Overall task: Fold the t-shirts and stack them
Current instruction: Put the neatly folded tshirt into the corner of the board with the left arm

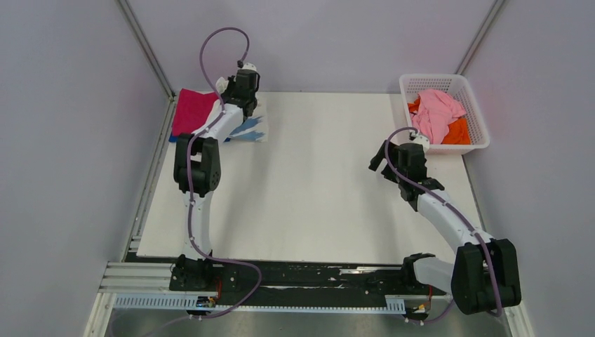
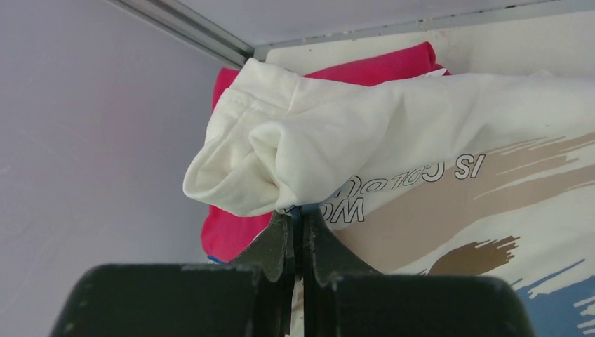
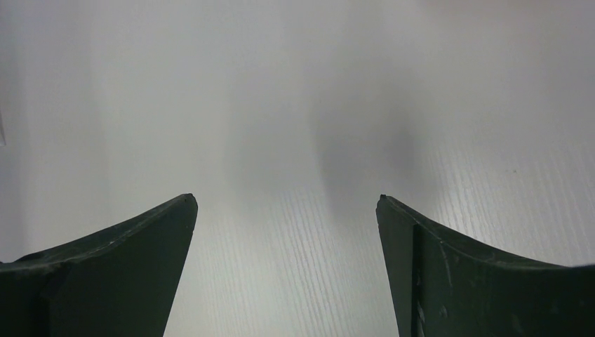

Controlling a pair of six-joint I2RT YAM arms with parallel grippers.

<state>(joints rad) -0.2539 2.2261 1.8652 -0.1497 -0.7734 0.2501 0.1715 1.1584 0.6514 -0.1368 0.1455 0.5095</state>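
Observation:
The white printed t-shirt (image 1: 250, 128) lies folded at the far left of the table, on top of the magenta t-shirt (image 1: 191, 109). My left gripper (image 1: 237, 84) is over it, shut on a bunched edge of the white cloth (image 2: 309, 147), with the jaws pressed together under the fold (image 2: 300, 214). The magenta t-shirt (image 2: 365, 70) shows behind and below the white one. The pale pink t-shirt (image 1: 436, 111) and the orange t-shirt (image 1: 458, 131) lie in the basket. My right gripper (image 1: 382, 158) is open and empty above bare tabletop (image 3: 286, 203).
The white lattice basket (image 1: 479, 119) stands at the far right corner. Grey walls and metal rails close in the table on the left, back and right. A bare white tabletop (image 1: 316, 189) lies between the arms.

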